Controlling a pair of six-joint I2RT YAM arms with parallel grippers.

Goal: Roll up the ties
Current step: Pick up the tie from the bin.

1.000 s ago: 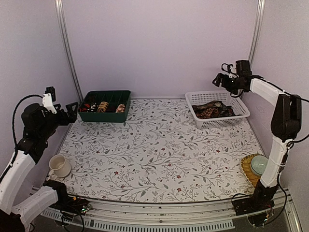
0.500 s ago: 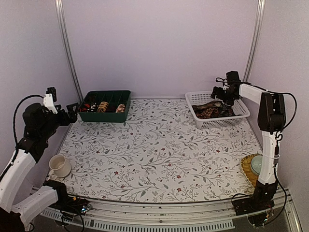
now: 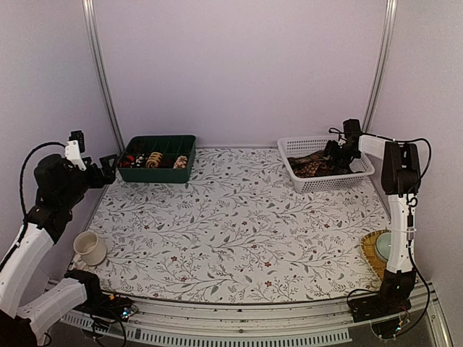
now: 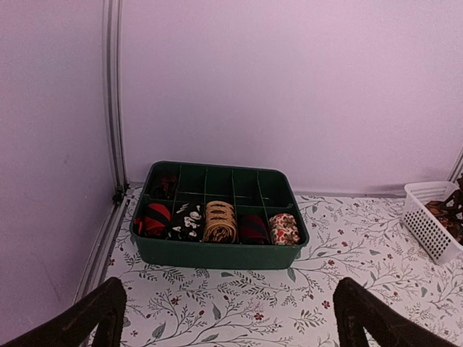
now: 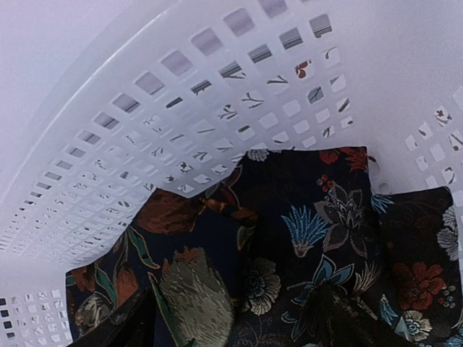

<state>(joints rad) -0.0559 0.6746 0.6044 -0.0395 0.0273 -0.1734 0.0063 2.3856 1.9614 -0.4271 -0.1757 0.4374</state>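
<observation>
My right tool (image 3: pixel 337 152) is down inside the basket (image 3: pixel 325 183) at the far right of the desk (image 3: pixel 239 231). From its wrist camera the right tool (image 5: pixel 235 325) shows two dark fingers (image 5: pixel 126 325) spread wide apart. The loose ties (image 5: pixel 289 238) lie directly beneath and between them: dark cloth with blue, red and olive flowers, folded over itself. The fingertips are low against the cloth, but I cannot tell whether they touch it, and nothing is pinched between them. The basket wall (image 5: pixel 145 144) curves just ahead of the tool. From above, the loose ties (image 3: pixel 315 165) fill the basket floor on the tool's left.

My left tool (image 3: pixel 108 168) hangs in the air above the desk's left edge, pointing at the tray (image 3: pixel 155 176). Its wrist view shows the left tool (image 4: pixel 231 325) with fingers (image 4: pixel 90 318) wide open and holding nothing. The tray (image 4: pixel 217 254) sits straight ahead of it and well apart. Rolled ties (image 4: pixel 221 220) stand in the tray's five near compartments, and one dark roll sits in the far-left one.

A cup (image 3: pixel 90 248) stands below and behind the left tool.
</observation>
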